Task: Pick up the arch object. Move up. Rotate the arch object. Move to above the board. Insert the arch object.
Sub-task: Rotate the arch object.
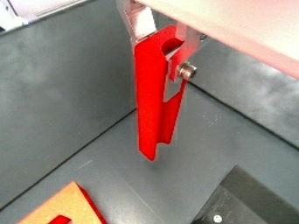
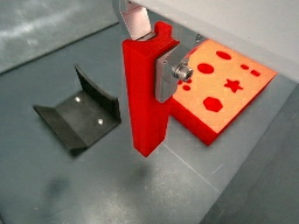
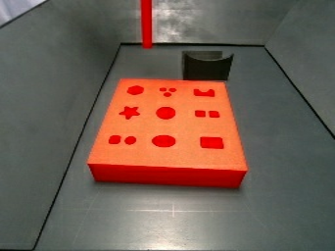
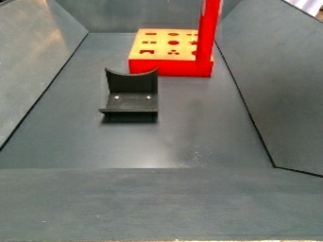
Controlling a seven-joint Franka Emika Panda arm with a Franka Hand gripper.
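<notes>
The arch object [image 1: 152, 114] is a long bright red bar with a curved notch at its upper end. It hangs upright in the air, and my gripper [image 1: 158, 61] is shut on that upper end. In a wrist view its silver fingers [image 2: 167, 77] press on opposite sides of the bar [image 2: 142, 114]. The bar's lower end is off the floor, between the fixture and the board [image 2: 228, 83]. Both side views show only the bar [image 3: 145, 22] [image 4: 210, 33] coming down from above, with the gripper out of frame. The orange-red board [image 3: 167, 127] [image 4: 171, 47] lies flat, its shaped recesses facing up.
The fixture [image 3: 207, 65] [image 4: 131, 95] [image 2: 79, 114], a dark L-shaped bracket, stands on the grey floor near one end of the board. Sloping grey walls [image 3: 53, 59] enclose the floor on both sides.
</notes>
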